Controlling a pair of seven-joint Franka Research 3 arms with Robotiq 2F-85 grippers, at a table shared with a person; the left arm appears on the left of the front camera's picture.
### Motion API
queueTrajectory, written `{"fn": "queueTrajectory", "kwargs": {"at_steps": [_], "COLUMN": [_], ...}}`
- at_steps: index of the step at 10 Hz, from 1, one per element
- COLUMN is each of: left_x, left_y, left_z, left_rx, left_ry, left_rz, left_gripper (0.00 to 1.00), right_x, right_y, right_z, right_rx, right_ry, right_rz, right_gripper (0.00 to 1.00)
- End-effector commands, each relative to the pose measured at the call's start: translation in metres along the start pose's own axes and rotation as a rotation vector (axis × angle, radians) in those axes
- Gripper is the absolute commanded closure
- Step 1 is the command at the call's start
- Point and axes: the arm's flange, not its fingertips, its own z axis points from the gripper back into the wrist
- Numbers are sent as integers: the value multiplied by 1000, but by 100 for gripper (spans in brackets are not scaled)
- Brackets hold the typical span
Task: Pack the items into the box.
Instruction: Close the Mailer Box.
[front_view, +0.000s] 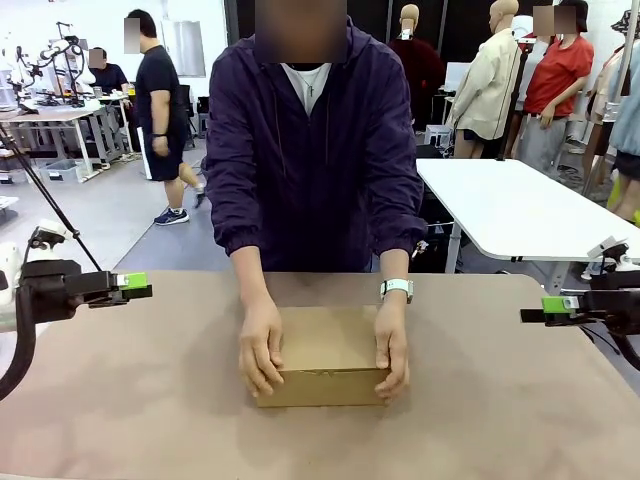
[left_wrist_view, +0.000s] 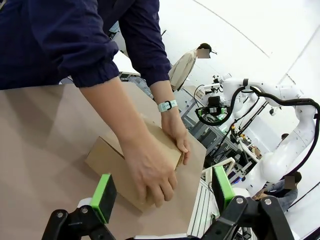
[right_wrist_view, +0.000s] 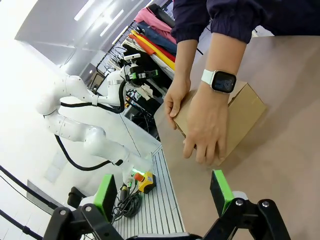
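Closed cardboard box (front_view: 322, 370) sits mid-desk (front_view: 480, 420), person's hands (front_view: 262, 352) gripping both sides. Both claws, left (front_view: 133, 288) and right (front_view: 545, 308), gape empty; best wait clear until the hands withdraw.

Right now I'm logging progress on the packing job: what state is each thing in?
Cardboard box: lid shut, flat on the table, gripped at both ends by the person's hands.
Left end effector: open, holding nothing, apart from the box.
Right end effector: open, holding nothing, apart from the box.
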Motion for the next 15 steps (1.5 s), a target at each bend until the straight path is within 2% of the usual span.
{"fn": "queueTrajectory", "kwargs": {"at_steps": [1,15], "left_x": [0,0], "left_y": [-2,-2], "left_z": [-4,-4], "left_rx": [9,9], "left_ry": [-12,-12], "left_rz": [-15,-15], "left_gripper": [0,0], "right_x": [3,3], "right_y": [4,4], "right_z": [-1,-1], "right_rx": [5,5], "right_ry": [5,5], "right_rz": [10,10], "right_gripper": [0,0]}}
